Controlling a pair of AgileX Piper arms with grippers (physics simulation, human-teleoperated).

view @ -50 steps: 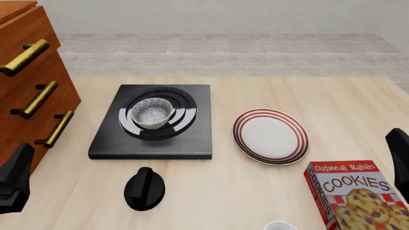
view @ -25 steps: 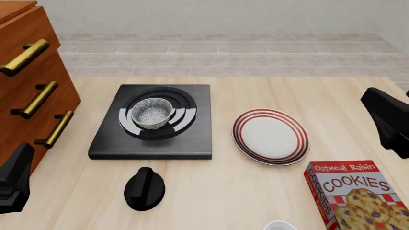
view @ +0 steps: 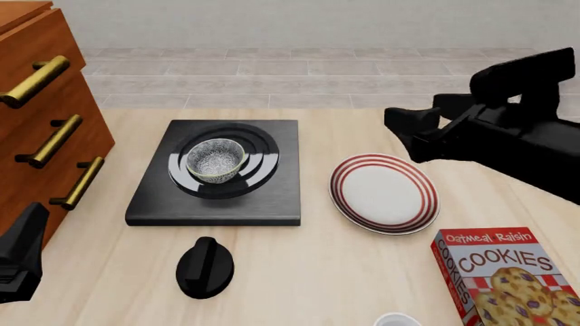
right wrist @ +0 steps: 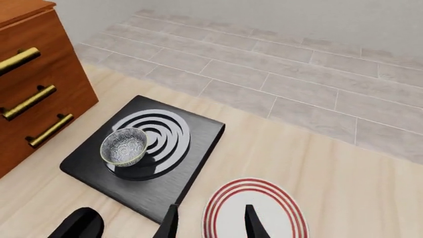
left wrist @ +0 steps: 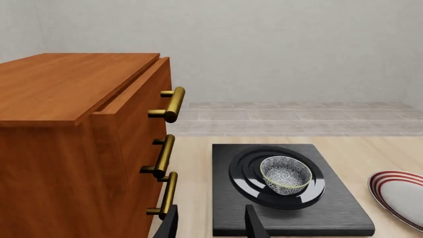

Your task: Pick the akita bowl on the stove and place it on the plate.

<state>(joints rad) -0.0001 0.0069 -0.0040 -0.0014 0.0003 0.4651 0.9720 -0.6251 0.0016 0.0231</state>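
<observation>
The akita bowl (view: 216, 159) (left wrist: 286, 174) (right wrist: 123, 146) sits upright on the glossy rings of the black stove (view: 181, 204) (left wrist: 330, 213) (right wrist: 198, 134). To its right, the red-ringed plate (view: 384, 193) (right wrist: 225, 203) (left wrist: 403, 196) lies bare on the table. My right gripper (view: 403, 128) (right wrist: 211, 220) hangs above the table just beyond the plate's far edge. It points left toward the stove, open and holding nothing. My left gripper (left wrist: 211, 225) is open too, low near the stove's front left corner; only the arm's black body (view: 18, 261) shows in the front view.
A wooden drawer cabinet (view: 45, 122) with brass handles stands along the left side. A black round knob (view: 205, 267) lies in front of the stove. A cookies box (view: 503, 278) sits at the front right, with a white rim (view: 397, 319) at the bottom edge.
My right arm has risen from the right edge and swung left, so it now reaches over the table beyond the plate. The left arm and the bowl have not moved.
</observation>
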